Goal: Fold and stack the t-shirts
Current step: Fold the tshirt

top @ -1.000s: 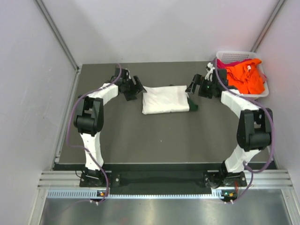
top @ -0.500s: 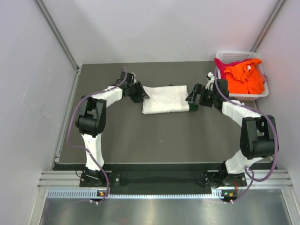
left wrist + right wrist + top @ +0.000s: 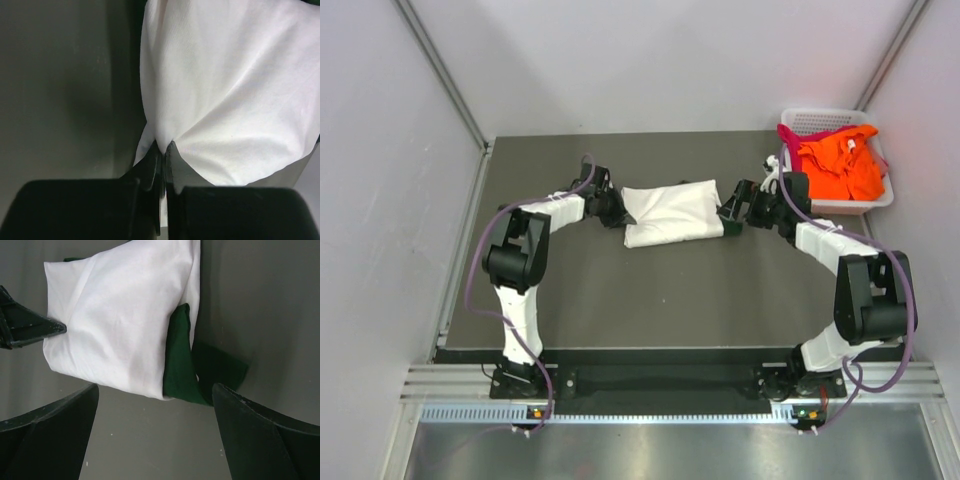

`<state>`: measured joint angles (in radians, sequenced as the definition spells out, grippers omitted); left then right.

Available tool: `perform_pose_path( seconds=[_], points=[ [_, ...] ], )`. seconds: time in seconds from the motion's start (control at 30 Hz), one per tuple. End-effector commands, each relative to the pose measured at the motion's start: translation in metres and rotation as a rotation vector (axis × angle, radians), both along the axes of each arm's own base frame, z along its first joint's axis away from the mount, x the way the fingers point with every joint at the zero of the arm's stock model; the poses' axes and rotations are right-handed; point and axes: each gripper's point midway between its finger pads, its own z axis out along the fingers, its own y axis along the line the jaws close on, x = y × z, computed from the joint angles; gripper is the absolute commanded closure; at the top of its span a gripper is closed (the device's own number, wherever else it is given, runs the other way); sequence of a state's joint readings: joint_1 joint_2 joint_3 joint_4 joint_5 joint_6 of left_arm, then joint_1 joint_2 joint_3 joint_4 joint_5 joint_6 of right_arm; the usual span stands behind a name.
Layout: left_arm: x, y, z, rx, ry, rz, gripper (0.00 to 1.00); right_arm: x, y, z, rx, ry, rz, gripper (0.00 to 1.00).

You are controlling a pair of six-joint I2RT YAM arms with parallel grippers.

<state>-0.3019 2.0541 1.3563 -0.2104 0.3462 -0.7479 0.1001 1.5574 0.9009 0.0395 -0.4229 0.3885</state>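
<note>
A folded white t-shirt with a dark green sleeve lies at mid-table. My left gripper is at its left edge, shut on a pinch of the white cloth; the left gripper shows the fabric puckering from between the closed tips. My right gripper stands open at the shirt's right edge. In the right wrist view the right gripper straddles the near corner of the white shirt and its green sleeve, not touching them. An orange t-shirt and a magenta t-shirt sit in the basket.
A white lattice basket stands at the back right corner, close to the right arm's wrist. The dark table is walled by grey panels on left, back and right. The left gripper's fingers show in the right wrist view.
My left gripper slid right onto the shirt's left edge and closed on it, bunching the cloth. My right gripper came down closer to the shirt's right edge, staying open.
</note>
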Motion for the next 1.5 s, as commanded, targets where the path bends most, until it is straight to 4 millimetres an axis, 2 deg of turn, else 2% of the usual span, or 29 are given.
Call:
perform_pose_path(
  seconds=[0.0,0.1,0.13,0.2,0.23,0.27,0.3,0.33,0.4,0.43,0.5,0.53,0.57,0.6,0.63,0.7,0.73,0.77,0.8,0.83,0.87,0.93,1.0,1.17,1.23,1.3,1.33,1.37,1.47],
  points=[
    [-0.01,0.024,-0.003,0.086,0.01,0.003,1.0,0.006,-0.001,0.017,0.022,-0.075,0.009,0.05],
    [-0.012,0.05,-0.005,0.12,0.014,0.023,1.0,0.006,-0.002,0.017,0.026,-0.075,0.006,0.05],
    [-0.01,0.067,-0.002,0.125,0.013,0.051,1.0,0.006,-0.001,0.018,0.027,-0.078,0.007,0.05],
    [-0.016,0.091,-0.007,0.146,0.027,0.077,1.0,0.005,-0.001,0.019,0.029,-0.081,0.007,0.05],
    [-0.011,0.108,0.001,0.137,0.001,0.11,0.98,0.005,0.0,0.02,0.033,-0.085,0.007,0.05],
    [-0.013,0.111,0.002,0.128,-0.002,0.103,0.88,0.004,0.001,0.019,0.037,-0.083,0.011,0.05],
    [-0.016,0.113,0.002,0.123,0.002,0.1,0.6,0.005,0.001,0.021,0.04,-0.091,0.013,0.05],
    [-0.015,0.112,0.004,0.121,-0.001,0.092,0.48,0.005,0.002,0.022,0.049,-0.094,0.015,0.05],
    [-0.017,0.103,0.009,0.092,-0.008,0.07,0.32,0.004,0.009,0.025,0.074,-0.1,0.047,0.06],
    [-0.016,0.103,0.016,0.089,-0.024,0.08,0.3,0.004,0.012,0.026,0.088,-0.101,0.062,0.07],
    [-0.018,0.108,0.022,0.105,-0.04,0.115,0.29,0.003,0.025,0.035,0.128,-0.1,0.121,0.13],
    [-0.017,0.112,0.034,0.116,-0.066,0.135,0.29,-0.002,0.035,0.036,0.14,-0.077,0.148,0.16],
    [-0.019,0.115,0.038,0.126,-0.065,0.149,0.29,0.0,0.043,0.045,0.151,-0.086,0.178,0.19],
    [-0.022,0.119,0.041,0.142,-0.063,0.164,0.3,-0.005,0.058,0.049,0.163,-0.08,0.221,0.21],
    [-0.024,0.121,0.053,0.148,-0.082,0.178,0.3,-0.008,0.067,0.054,0.184,-0.066,0.239,0.24],
    [-0.029,0.125,0.062,0.159,-0.087,0.202,0.32,-0.011,0.089,0.063,0.233,-0.048,0.307,0.34],
    [-0.032,0.129,0.075,0.165,-0.112,0.222,0.33,-0.018,0.107,0.068,0.272,-0.026,0.342,0.39],
    [-0.037,0.13,0.077,0.163,-0.108,0.243,0.34,-0.018,0.119,0.072,0.295,-0.024,0.371,0.48],
    [-0.04,0.131,0.083,0.159,-0.122,0.253,0.34,-0.023,0.134,0.074,0.31,-0.006,0.4,0.5],
    [-0.04,0.13,0.098,0.14,-0.168,0.258,0.34,-0.025,0.142,0.074,0.331,0.024,0.407,0.55],
    [-0.047,0.121,0.099,0.093,-0.165,0.234,0.37,-0.023,0.152,0.072,0.346,0.052,0.425,0.66],
    [-0.049,0.1,0.112,0.013,-0.212,0.171,0.42,-0.029,0.169,0.067,0.369,0.104,0.46,0.74],
    [-0.057,0.072,0.114,-0.039,-0.197,0.084,0.45,-0.03,0.177,0.054,0.371,0.159,0.47,0.82],
    [-0.06,0.022,0.09,-0.07,-0.139,-0.029,0.49,-0.024,0.179,0.015,0.333,0.258,0.406,0.88],
    [-0.059,0.013,0.073,-0.067,-0.11,-0.043,0.5,-0.019,0.178,0.003,0.3,0.281,0.365,0.92],
    [-0.055,0.006,0.066,-0.079,-0.104,-0.049,0.51,-0.015,0.179,-0.012,0.279,0.299,0.347,0.96],
    [-0.055,0.005,0.051,-0.072,-0.073,-0.048,0.51,-0.015,0.176,-0.026,0.262,0.342,0.324,0.98],
    [-0.051,0.007,0.046,-0.062,-0.064,-0.039,0.51,-0.014,0.175,-0.03,0.257,0.351,0.315,0.98],
    [-0.05,0.022,0.015,-0.06,0.015,-0.005,0.54,-0.012,0.165,-0.047,0.242,0.38,0.291,0.99]
  ],
)
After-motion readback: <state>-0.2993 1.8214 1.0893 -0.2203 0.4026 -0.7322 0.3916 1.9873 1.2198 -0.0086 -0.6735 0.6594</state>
